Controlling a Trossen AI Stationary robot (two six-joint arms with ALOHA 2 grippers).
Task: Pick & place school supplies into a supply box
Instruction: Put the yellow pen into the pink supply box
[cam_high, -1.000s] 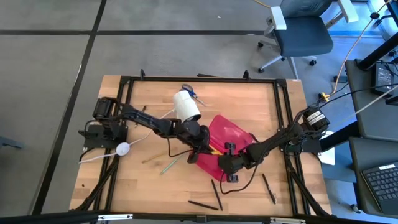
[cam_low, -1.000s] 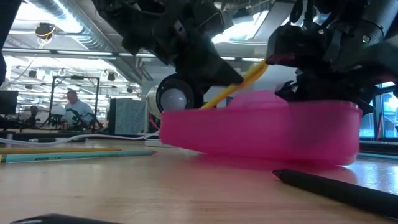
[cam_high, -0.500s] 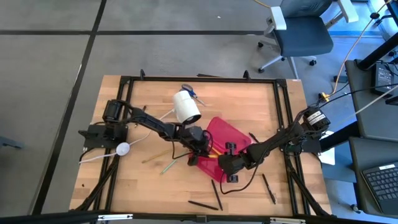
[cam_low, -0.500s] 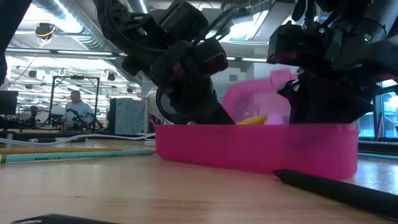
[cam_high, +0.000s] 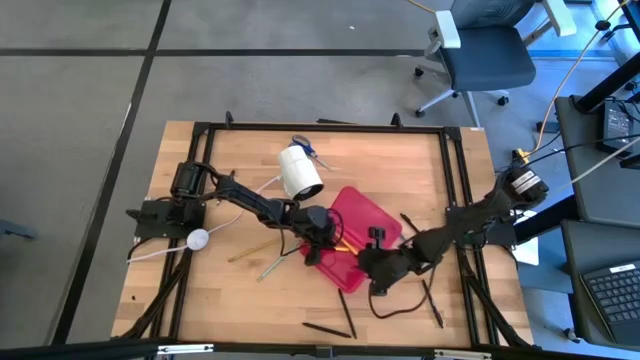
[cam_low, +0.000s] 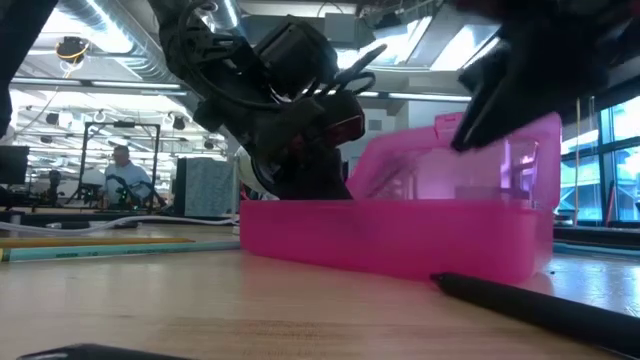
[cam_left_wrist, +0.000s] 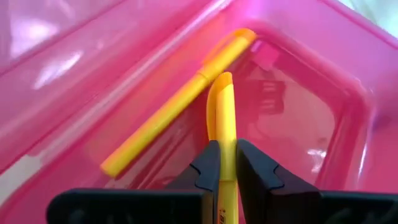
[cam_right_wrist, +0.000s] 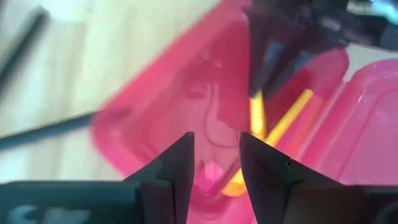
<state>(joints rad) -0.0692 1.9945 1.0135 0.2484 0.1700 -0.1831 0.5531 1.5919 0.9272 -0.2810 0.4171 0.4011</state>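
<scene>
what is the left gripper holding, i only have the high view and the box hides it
Observer: The left gripper is shut on a yellow pen, tip down inside the box.
Operator: anything already in there
Observer: Yes, a second yellow pen lies slanted on the box floor beside the held one.
Operator: is the right gripper on the box
Observer: Its wrist view shows the right gripper with its fingers apart and nothing between them, the box rim just beyond.
</scene>
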